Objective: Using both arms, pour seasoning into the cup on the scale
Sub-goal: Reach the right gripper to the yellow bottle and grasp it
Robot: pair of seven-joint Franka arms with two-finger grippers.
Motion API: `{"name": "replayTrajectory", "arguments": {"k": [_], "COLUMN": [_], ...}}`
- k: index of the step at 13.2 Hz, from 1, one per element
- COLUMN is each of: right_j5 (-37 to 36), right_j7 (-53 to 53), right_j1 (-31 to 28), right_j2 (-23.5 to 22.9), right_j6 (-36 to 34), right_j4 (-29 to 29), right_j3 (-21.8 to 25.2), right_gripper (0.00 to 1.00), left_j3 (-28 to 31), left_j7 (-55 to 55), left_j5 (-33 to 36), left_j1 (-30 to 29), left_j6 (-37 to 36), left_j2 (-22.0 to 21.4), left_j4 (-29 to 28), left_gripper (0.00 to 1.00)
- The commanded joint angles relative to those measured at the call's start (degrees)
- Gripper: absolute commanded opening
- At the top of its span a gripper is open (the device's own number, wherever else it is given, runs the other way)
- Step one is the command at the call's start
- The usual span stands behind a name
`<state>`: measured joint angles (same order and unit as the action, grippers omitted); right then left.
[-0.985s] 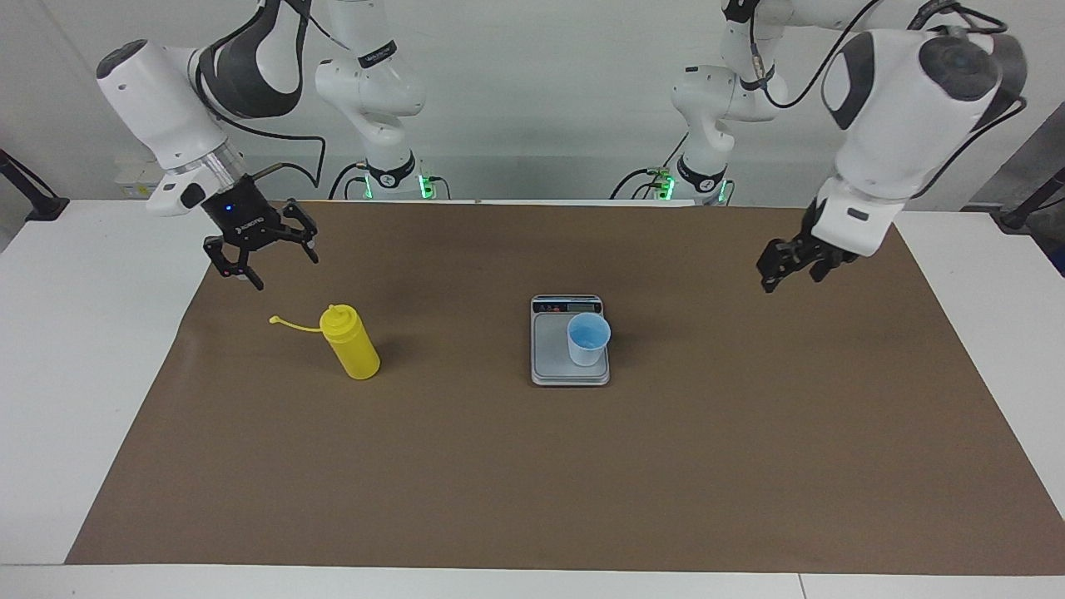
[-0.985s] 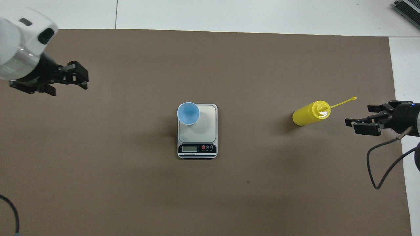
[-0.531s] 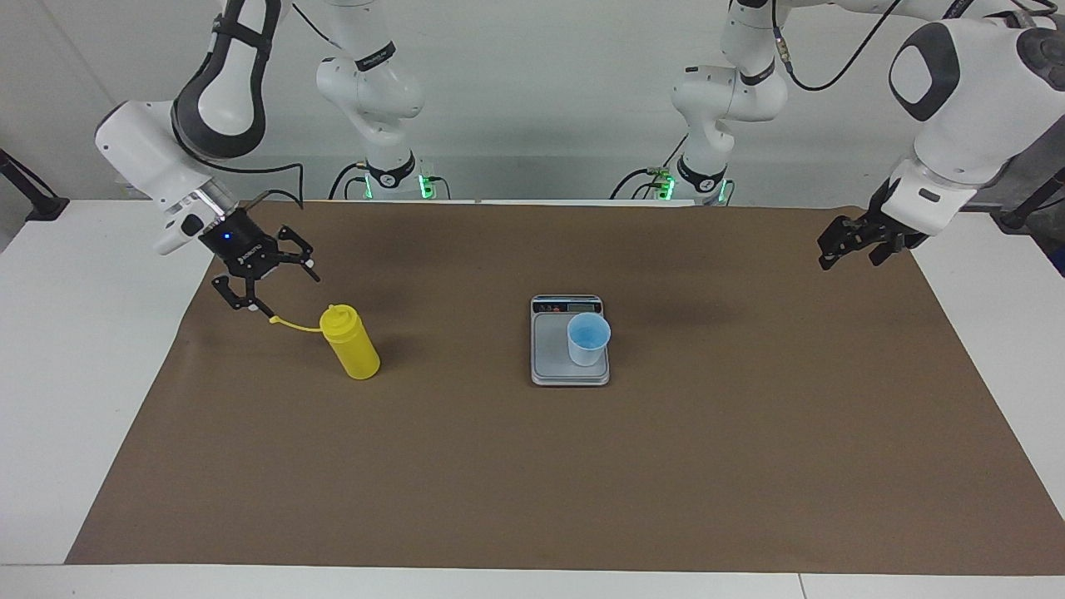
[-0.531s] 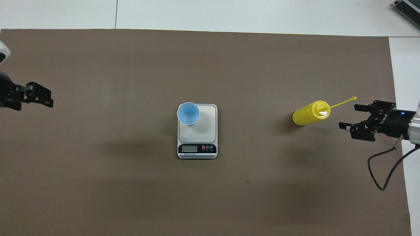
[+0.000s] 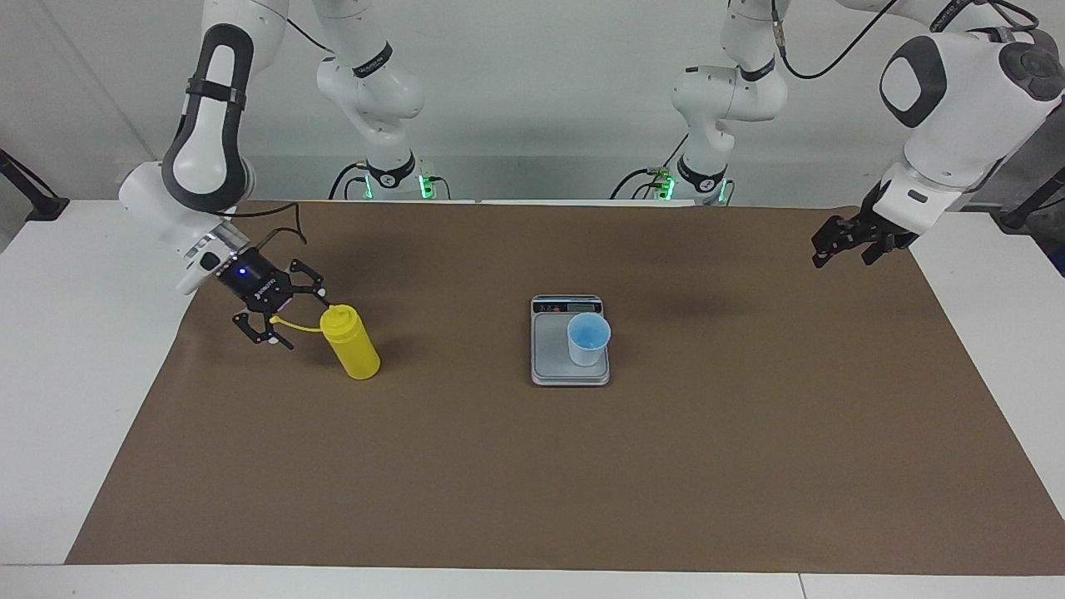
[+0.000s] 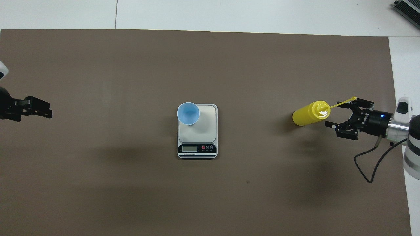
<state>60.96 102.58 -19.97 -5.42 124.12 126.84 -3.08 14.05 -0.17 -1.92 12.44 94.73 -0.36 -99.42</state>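
Right gripper [image 5: 289, 319] spread wide, low beside the upright yellow seasoning bottle [image 5: 351, 342], astride its cap strap [image 5: 293, 325], near the mat's right-arm edge. Left gripper [image 5: 839, 247] raised over the mat's left-arm edge; fingers open. Blue cup [image 5: 588, 339] on the scale [image 5: 550, 356], mid-mat [image 5: 532, 466].

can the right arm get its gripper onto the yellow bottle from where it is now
Probably yes: the right gripper is open beside the yellow bottle, with only the cap strap between them.
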Motion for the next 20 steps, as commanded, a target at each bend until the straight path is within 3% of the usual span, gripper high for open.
{"name": "replayTrajectory", "arguments": {"k": [1, 6, 8, 12, 17, 19, 20], "right_j5": [6.86, 17.5, 19.02, 20.24, 20.6, 20.69, 20.6], "right_j7": [8.31, 19.65, 21.43, 21.43, 21.35, 21.35, 21.17], "right_j1": [0.19, 1.07, 1.16, 3.01, 3.09, 3.09, 3.36], "right_j2": [-1.52, -9.6, -9.96, -9.96, -10.05, -10.23, -10.23], "right_j6": [1.12, -1.68, -1.96, -1.78, -1.78, -1.69, -1.52], "right_j4": [1.91, 1.3, 1.3, 1.22, 0.69, 0.08, -0.19], "right_j3": [-0.26, -0.52, -0.52, -0.7, -0.7, -0.7, -0.7], "right_gripper": [1.0, 1.0, 1.0, 1.0, 0.98, 0.71, 0.63], "left_j3": [-0.17, -0.78, -0.78, -3.67, -3.95, -4.21, -4.21], "left_j7": [1.05, 1.05, 1.05, 0.96, 0.78, 1.13, 1.05], "left_j5": [-0.45, -0.28, 0.08, 4.98, 5.09, 5.0, 5.0], "left_j1": [-0.4, -2.33, -2.33, -2.33, -2.24, -2.33, -2.33], "left_j6": [2.04, 2.22, 2.39, 2.13, 2.04, 2.22, 2.22], "left_j2": [-2.45, -2.37, -2.37, -2.37, -4.82, -5.09, -5.18], "left_j4": [-3.76, -3.85, -3.15, -0.87, -0.77, -0.95, -1.04], "left_gripper": [0.9, 0.96, 1.0, 1.0, 1.0, 1.0, 1.0]}}
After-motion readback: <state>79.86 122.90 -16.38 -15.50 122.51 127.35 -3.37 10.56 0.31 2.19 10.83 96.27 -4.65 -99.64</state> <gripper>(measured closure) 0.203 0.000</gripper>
